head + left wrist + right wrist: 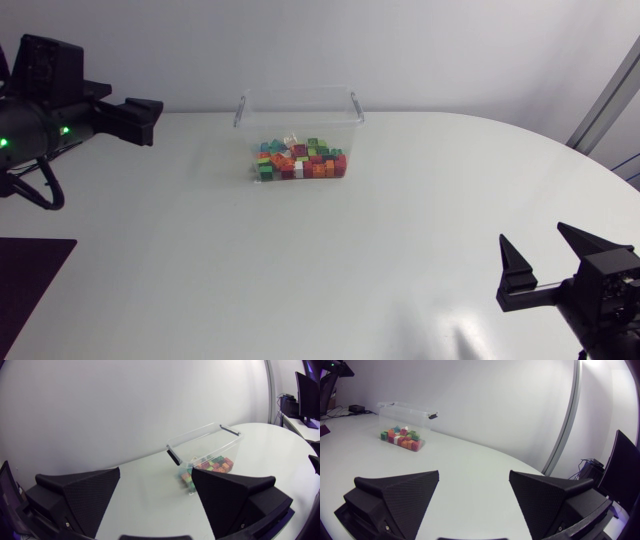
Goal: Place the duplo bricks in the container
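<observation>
Black, matte, spread wide: left gripper (156, 472), released and holding nothing (only bare table (150, 505) between the wedges). Moving at the upper left of the overhead frame, pointing in toward the middle. Much the same for the right gripper (474, 474): slack, fingers well apart, nothing grasped, low in the lower right corner of the overhead frame.

Outward from the left gripper: clear plastic container (300, 97), ahead of it and off toward one finger, near but apart, not touched. Upper middle of the overhead frame, upright, lid off, dark handles at both short ends. From the right gripper: well apart, far ahead across the open white table.

Inside the container: duplo bricks (300, 160), a low mixed heap of red, orange, green and a little white, spread over the floor of it. No loose brick to be seen on the table in any of the three views (nor in either gripper).

Judged from that: placing looks finished, or as good as. Nothing visibly left to pick up. At most a check for a brick hidden behind the container's far wall or under an arm (not possible to rule out from these views).
</observation>
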You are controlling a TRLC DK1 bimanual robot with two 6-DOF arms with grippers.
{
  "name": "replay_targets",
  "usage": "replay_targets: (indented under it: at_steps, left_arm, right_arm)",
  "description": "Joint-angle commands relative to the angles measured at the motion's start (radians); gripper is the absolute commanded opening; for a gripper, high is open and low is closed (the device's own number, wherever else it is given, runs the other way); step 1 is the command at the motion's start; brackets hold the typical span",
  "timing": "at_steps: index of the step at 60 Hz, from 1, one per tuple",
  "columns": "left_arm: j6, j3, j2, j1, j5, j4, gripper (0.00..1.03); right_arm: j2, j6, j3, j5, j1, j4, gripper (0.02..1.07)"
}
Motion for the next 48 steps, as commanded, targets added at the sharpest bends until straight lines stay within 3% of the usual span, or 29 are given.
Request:
replay_targets:
  at_steps: [1, 16, 28, 48]
  left_arm:
    - [0.017, -0.084, -0.070, 0.019, 0.003, 0.032, 1.00]
    - [0.001, -0.273, -0.287, 0.065, 0.075, 0.033, 1.00]
    - [-0.008, -0.420, -0.521, 0.074, 0.077, 0.040, 1.00]
    - [-0.113, -0.583, -0.723, 0.075, 0.040, 0.036, 1.00]
  right_arm:
    - [-0.007, 0.031, -0.013, 0.008, 0.006, -0.006, 1.03]
    - [-0.007, 0.033, -0.012, 0.011, 0.000, -0.006, 1.03]
    - [-0.007, 0.036, -0.012, 0.011, 0.000, -0.006, 1.03]
    - [-0.004, 0.120, -0.031, -0.024, -0.028, 0.055, 1.03]
